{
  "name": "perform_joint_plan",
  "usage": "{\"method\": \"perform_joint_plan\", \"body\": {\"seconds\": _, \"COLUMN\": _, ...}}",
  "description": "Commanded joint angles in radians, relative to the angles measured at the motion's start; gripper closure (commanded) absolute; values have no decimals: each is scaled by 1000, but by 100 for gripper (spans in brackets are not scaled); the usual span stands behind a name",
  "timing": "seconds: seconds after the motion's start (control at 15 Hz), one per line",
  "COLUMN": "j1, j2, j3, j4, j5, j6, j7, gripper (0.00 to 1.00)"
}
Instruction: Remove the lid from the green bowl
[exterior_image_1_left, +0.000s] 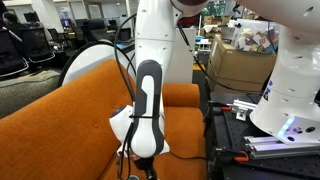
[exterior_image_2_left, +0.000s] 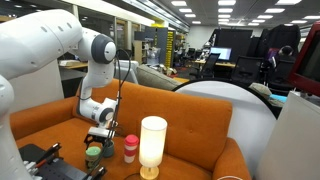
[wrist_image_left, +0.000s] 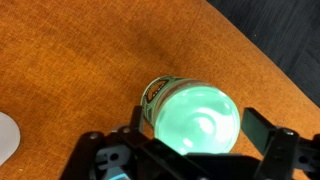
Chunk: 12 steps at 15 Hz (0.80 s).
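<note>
So the end effector (wrist_image_left: 180, 140) hangs right over the green bowl (wrist_image_left: 153, 93), and the wrist view looks pretty much straight down on it. The bowl sits on the orange sofa (wrist_image_left: 70, 50) with its lid (wrist_image_left: 200, 120) on. The lid is a pale greenish disc that covers nearly the whole top, and only a sliver of patterned green rim peeks out on the side away from the end effector.

The two fingers (wrist_image_left: 272, 140) stand wide apart, one on each side of the lid, with a gap showing on both sides. So it's spread wide and has hold of nothing. Can't tell from here how far above the lid the fingertips are.

In an exterior view the end effector (exterior_image_2_left: 100, 136) points down, with the bowl (exterior_image_2_left: 94, 153) close beneath it. Just to one side of the end effector there's a small jar (exterior_image_2_left: 130, 148) with a red cap, and past that a tall white cylinder (exterior_image_2_left: 152, 142), kind of lamp-looking, on the same sofa. In an exterior view the arm (exterior_image_1_left: 147, 95) stands in front of the bowl, so it's hidden there.
</note>
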Motion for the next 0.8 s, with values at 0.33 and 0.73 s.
{"method": "perform_joint_plan", "body": {"seconds": 0.33, "j1": -10, "j2": 30, "j3": 22, "j4": 51, "j5": -30, "j6": -54, "j7": 4, "gripper": 0}}
{"method": "perform_joint_plan", "body": {"seconds": 0.73, "j1": -22, "j2": 44, "j3": 43, "j4": 71, "j5": -28, "j6": -99, "j7": -23, "gripper": 0}}
